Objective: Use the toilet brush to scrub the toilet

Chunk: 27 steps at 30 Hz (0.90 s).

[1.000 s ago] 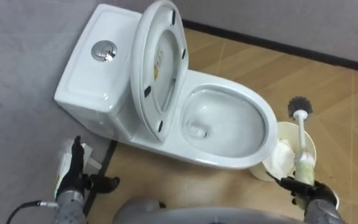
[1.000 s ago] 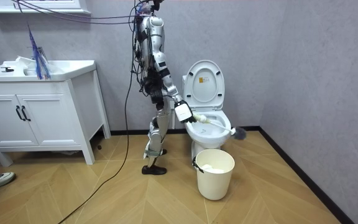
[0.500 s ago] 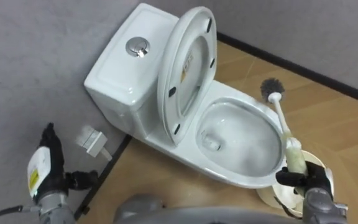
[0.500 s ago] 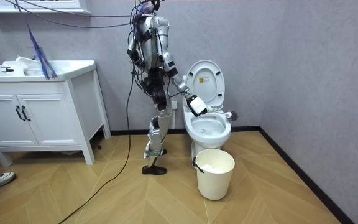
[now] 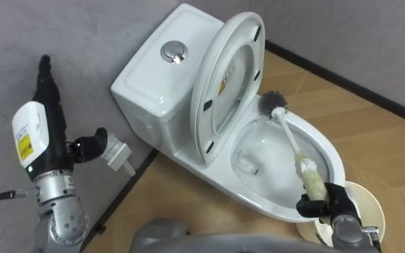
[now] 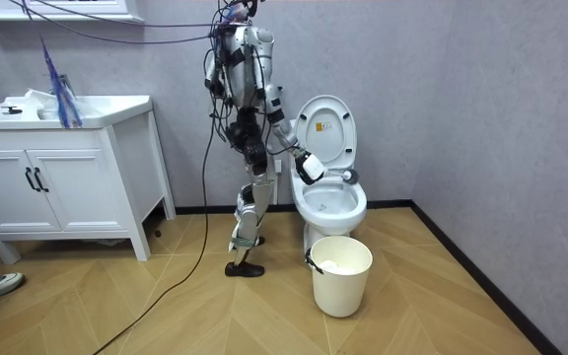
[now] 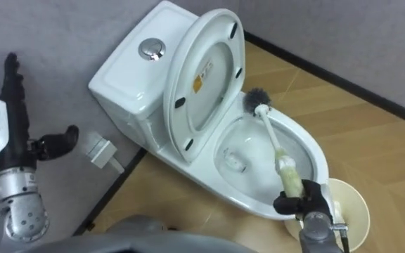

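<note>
The right hand [image 5: 324, 206] clasped the white-handled, dark-bristled toilet brush [image 5: 290, 138], its head over the back rim of the white ceramic toilet [image 5: 259, 202], beside the raised seat [image 5: 234, 63]. The left hand [image 5: 53, 149] stood idle, fingers straight. Scrubbing the bowl apparently remained.

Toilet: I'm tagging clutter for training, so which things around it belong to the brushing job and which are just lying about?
Job: toilet brush, its handle gripped by the right hand, head over the bowl; toilet, seat raised.

Lying about: cream bucket beside the toilet; white wall fitting; sink cabinet. The left hand is idle, fingers straight.
</note>
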Motion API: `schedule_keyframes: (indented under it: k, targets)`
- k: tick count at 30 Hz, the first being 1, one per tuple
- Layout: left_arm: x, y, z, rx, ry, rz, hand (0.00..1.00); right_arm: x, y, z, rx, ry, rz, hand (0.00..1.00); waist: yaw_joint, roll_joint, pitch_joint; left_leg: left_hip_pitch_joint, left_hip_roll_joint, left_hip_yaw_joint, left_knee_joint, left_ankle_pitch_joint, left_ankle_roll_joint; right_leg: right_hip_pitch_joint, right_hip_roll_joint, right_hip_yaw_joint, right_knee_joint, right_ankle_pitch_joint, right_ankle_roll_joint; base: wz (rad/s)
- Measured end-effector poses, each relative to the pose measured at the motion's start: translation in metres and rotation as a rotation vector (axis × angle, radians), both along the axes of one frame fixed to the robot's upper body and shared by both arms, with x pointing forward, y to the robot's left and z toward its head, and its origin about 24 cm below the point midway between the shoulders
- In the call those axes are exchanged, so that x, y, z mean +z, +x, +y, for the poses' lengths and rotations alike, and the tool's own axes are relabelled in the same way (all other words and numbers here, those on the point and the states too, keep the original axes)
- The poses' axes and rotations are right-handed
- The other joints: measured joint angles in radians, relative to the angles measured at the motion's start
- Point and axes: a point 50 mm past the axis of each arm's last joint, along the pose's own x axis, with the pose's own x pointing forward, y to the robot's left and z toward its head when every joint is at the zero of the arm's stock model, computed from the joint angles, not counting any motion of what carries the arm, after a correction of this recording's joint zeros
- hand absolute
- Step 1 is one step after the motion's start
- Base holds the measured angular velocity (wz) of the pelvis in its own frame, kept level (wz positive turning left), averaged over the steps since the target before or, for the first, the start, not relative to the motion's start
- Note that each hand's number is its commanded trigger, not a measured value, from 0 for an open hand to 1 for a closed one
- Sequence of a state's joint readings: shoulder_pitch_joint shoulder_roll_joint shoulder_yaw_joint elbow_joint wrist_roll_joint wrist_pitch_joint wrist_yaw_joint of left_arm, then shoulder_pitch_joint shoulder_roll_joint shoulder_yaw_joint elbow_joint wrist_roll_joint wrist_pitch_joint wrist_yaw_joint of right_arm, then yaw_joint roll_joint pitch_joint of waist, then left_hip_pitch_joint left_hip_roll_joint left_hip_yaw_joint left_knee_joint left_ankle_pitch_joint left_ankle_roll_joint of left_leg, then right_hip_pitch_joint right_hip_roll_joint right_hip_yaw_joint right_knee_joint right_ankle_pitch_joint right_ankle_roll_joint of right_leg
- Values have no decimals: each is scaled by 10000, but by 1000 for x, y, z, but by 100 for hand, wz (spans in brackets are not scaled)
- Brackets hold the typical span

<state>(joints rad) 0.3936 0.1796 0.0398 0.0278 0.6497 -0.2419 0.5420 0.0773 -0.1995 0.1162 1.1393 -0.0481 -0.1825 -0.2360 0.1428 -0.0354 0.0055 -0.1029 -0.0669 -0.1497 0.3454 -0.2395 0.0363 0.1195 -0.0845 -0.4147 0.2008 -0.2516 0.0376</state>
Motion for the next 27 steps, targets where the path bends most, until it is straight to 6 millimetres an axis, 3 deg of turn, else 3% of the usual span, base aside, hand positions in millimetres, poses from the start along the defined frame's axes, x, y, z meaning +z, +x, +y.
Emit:
schedule_keyframes:
  k: [6,14,20,22,27]
  targets:
    - [4,14,-14,-660,-118,-279,0,-5,-15,-1,422,-165,692,100,-350,29,11,-30,6,93,-41,0,0,-76,-3,69,3,0,0,-3]
    - [0,20,-24,-1395,74,205,0,-10,-38,-4,1159,-201,2008,100,-730,157,-41,-88,43,371,-96,9,0,-278,-7,435,4,0,0,-11]
    - [-24,19,-25,-1465,57,1321,0,-11,-52,-6,2132,-511,2789,100,-891,110,-8,-86,109,742,-116,11,2,-465,1,921,20,0,-1,-23]
    - [-32,21,-22,-1330,104,1755,0,-10,-49,-6,2522,-733,2857,100,-941,68,19,-94,213,917,-155,10,2,-576,26,1128,39,1,-2,-25]
    - [-51,17,-19,-1286,178,2982,0,-7,-40,-7,3834,-1457,2803,100,-1376,21,12,-159,221,984,-208,10,5,-689,30,1134,71,19,-32,-4]
